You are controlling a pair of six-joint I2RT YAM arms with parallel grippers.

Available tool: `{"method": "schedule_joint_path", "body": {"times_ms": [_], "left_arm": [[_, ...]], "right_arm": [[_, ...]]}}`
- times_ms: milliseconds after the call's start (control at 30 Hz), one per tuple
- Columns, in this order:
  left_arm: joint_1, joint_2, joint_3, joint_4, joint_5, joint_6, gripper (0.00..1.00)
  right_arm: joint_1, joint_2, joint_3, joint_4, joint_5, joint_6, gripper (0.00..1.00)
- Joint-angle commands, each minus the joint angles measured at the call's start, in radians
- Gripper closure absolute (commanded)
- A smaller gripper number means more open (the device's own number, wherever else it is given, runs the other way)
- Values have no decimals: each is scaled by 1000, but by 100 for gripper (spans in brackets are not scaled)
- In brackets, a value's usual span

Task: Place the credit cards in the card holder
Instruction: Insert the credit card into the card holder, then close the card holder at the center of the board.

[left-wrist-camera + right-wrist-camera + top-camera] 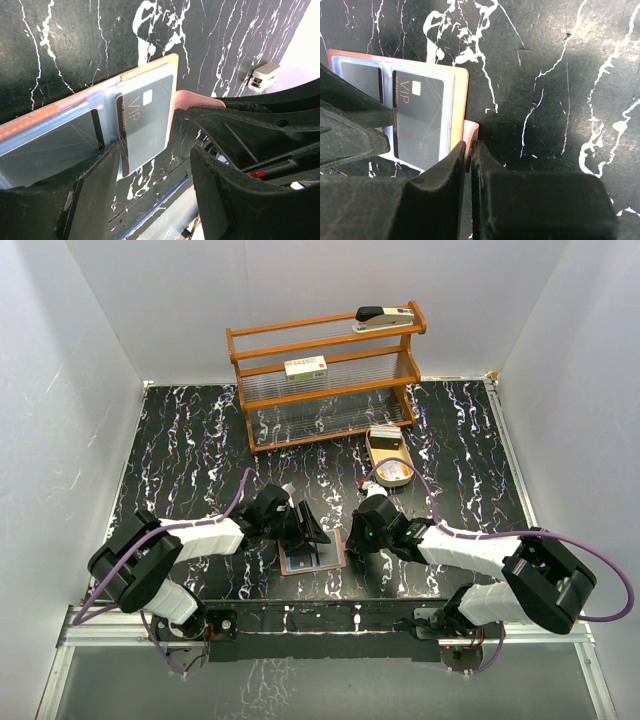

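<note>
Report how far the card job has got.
Done: two dark cards sit pocketed in the holder. In hand: the right fingers pinch the tab, the left fingers stand open over the VIP card. Left: no loose card shows; perhaps only seating it.

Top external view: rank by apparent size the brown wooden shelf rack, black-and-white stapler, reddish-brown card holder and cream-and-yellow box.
Largest: brown wooden shelf rack.
Next: reddish-brown card holder, then black-and-white stapler; the holder is partly covered and the stapler sits nearer the camera, yet the holder still looks larger.
Smallest: cream-and-yellow box.
</note>
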Motion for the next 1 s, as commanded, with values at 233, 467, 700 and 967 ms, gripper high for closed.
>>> {"method": "schedule_joint_path", "body": {"times_ms": [233, 467, 700, 967], "left_arm": [[-13, -21, 55, -26, 6, -9, 43], [-13, -89, 73, -211, -73, 29, 41], [-10, -216, 137, -533, -258, 85, 34], [23, -337, 108, -744, -336, 47, 29]], "right_arm": [[2, -19, -12, 76, -14, 20, 100], [2, -33, -9, 58, 1, 27, 100], [2, -81, -27, 33, 0, 27, 100], [2, -121, -27, 4, -18, 31, 100]]}}
